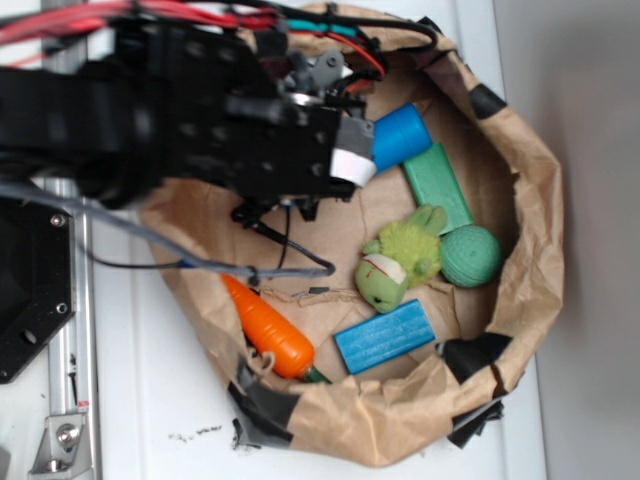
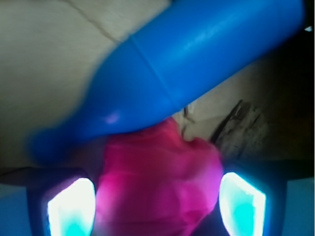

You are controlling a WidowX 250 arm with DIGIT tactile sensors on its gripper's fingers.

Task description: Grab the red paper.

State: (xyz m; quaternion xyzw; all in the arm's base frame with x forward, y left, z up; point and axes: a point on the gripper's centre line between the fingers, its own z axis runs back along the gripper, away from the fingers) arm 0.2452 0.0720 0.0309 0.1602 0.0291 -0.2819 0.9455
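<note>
The red paper is a crumpled pink-red ball that fills the lower middle of the wrist view, between my two glowing pads. It reaches both pads, and the fingers stand wide apart around it. My gripper is open. In the exterior view the gripper is low inside the brown paper bag, and the arm hides the red paper there. A blue cylinder lies just beyond the paper, touching its far side.
In the bag lie the blue cylinder, a green block, a green ball, a green plush toy, a blue block and an orange carrot toy. The bag's walls rise all round.
</note>
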